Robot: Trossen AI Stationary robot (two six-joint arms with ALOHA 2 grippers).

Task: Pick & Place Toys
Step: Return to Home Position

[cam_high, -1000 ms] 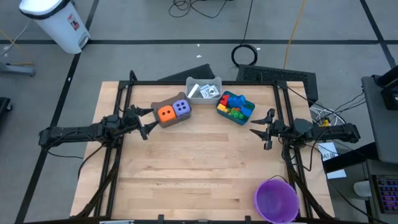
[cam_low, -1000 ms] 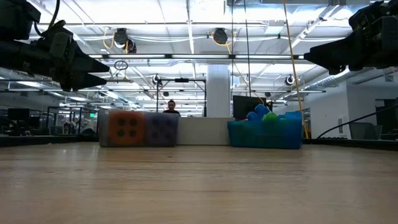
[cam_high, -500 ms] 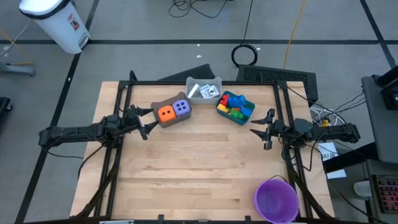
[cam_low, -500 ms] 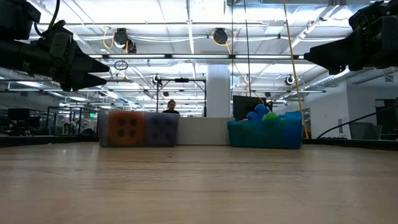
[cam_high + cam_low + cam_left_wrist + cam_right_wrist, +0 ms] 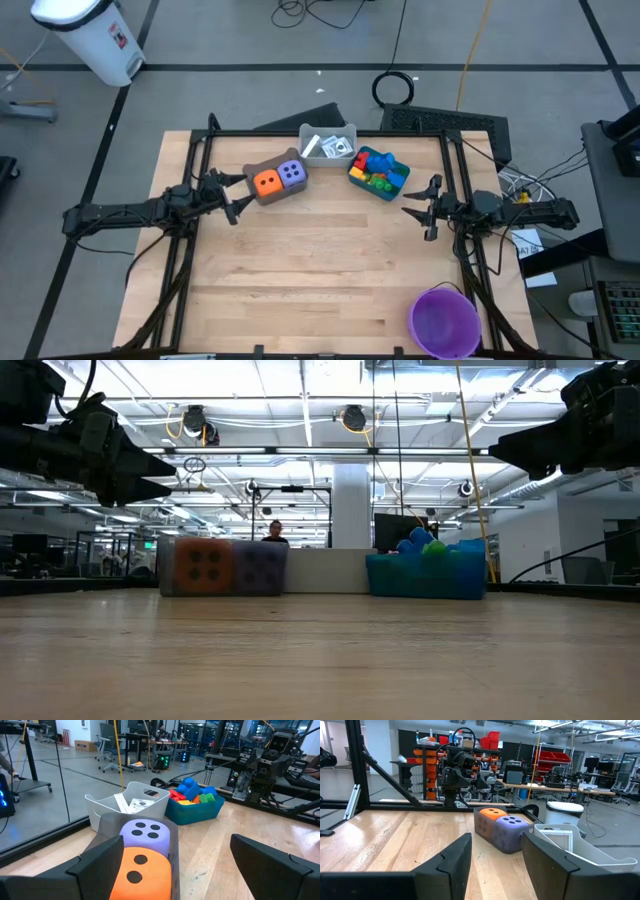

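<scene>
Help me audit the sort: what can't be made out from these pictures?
Cards in the grey bin: too small in the high view to count; the bin's wall hides them in the low view.
Bricks in the blue bin: lower layers buried under top ones, every view.

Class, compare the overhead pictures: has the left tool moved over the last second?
No. The left tool keeps its place beside the brown bin.

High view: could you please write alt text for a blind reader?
The left gripper and right gripper hover open and empty at the table's sides. Bins of dice, cards and bricks sit at its far edge, a purple bowl at its near right corner.
</scene>
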